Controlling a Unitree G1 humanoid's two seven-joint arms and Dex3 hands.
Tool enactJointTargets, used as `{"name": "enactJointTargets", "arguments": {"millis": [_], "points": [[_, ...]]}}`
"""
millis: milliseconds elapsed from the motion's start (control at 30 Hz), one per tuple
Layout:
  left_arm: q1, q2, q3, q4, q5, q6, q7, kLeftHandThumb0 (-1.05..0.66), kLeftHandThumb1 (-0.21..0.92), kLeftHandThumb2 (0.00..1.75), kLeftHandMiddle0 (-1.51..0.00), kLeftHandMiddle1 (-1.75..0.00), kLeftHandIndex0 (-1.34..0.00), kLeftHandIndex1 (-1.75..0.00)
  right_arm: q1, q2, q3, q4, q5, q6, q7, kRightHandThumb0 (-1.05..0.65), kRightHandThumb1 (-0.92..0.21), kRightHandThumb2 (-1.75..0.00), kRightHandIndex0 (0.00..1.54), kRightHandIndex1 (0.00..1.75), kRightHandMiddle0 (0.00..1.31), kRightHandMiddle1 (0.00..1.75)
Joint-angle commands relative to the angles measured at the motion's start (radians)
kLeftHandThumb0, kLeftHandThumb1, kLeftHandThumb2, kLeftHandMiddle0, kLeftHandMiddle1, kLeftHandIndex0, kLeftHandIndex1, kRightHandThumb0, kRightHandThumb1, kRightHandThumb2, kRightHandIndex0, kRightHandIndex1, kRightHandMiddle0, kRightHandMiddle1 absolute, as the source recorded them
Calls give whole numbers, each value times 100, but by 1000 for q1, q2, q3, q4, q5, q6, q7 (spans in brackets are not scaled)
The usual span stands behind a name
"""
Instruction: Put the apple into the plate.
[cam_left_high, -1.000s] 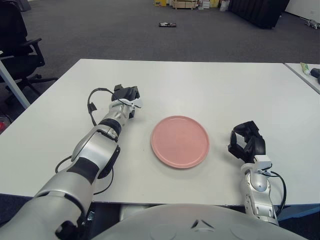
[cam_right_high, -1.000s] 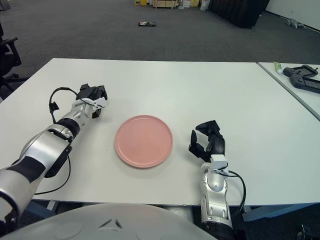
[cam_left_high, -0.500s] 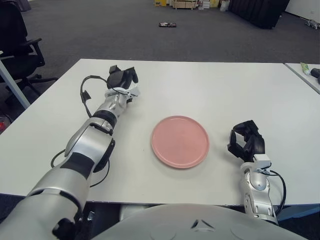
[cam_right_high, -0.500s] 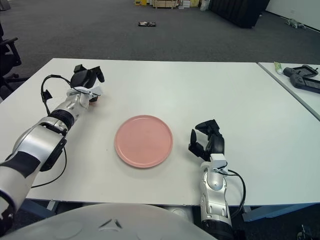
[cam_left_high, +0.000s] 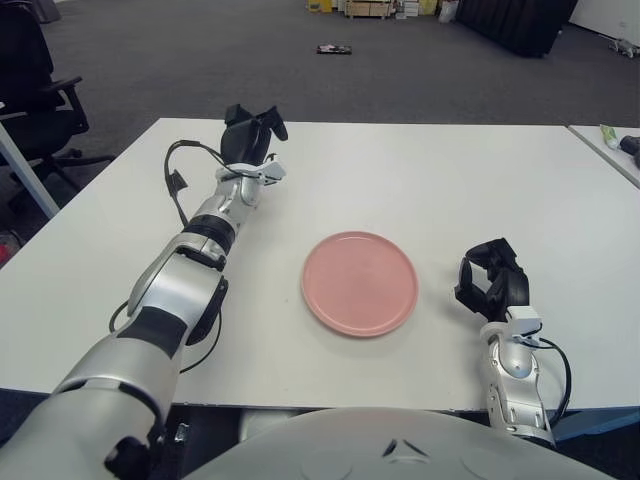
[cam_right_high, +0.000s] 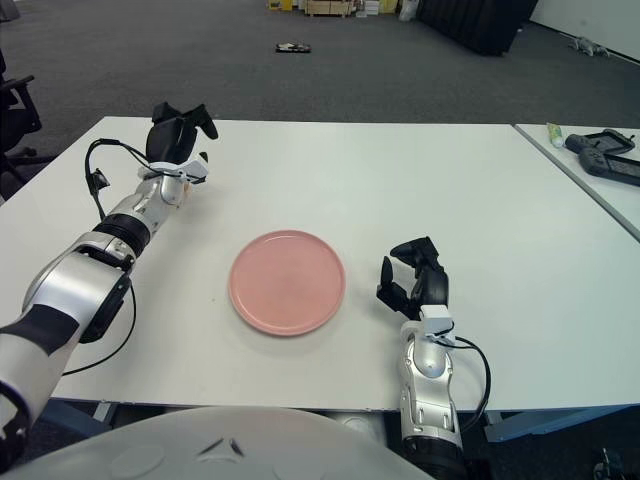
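The pink plate (cam_left_high: 360, 282) lies empty on the white table (cam_left_high: 420, 170), near the front middle. My left hand (cam_left_high: 250, 128) reaches to the far left part of the table, raised, with its dark fingers (cam_right_high: 178, 128) spread upward and nothing between them. No apple shows plainly. A small reddish patch (cam_right_high: 184, 194) peeks out beside the left wrist, and I cannot tell what it is. My right hand (cam_left_high: 492, 282) shows to the right of the plate near the front edge, fingers loosely bent and empty.
A black cable (cam_left_high: 180, 185) loops off the left forearm. A second table with a green tube (cam_left_high: 610, 135) and a dark device (cam_right_high: 605, 155) stands at the far right. An office chair (cam_left_high: 35, 90) stands left of the table.
My left arm has stretched farther back and left across the table. Its hand has lifted and its fingers are about as far open as before. The right hand and the plate have not moved.
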Motion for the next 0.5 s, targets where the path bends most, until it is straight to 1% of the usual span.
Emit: {"name": "enactJointTargets", "arguments": {"millis": [0,233,333,467], "points": [[65,19,28,-146,-20,4,-41,0,-2,164,-92,-158,-64,-175,-23,-4,-4,14,5,-13,-3,-41,-53,-105,63,139,44,175],[142,34,77,-298,-55,2,-112,0,-1,163,-92,-156,-63,-175,-31,-8,-6,34,3,-25,-2,-41,-54,-105,62,139,44,175],[162,33,89,-332,-59,3,-127,0,-1,162,-92,-156,-62,-175,-33,-9,-6,50,4,-36,-1,-41,-54,-104,62,139,43,175],[177,30,97,-347,-53,1,-133,0,-1,163,-92,-156,-62,-175,-34,-10,-8,75,7,-60,2,-41,-54,-104,62,140,43,175]]}}
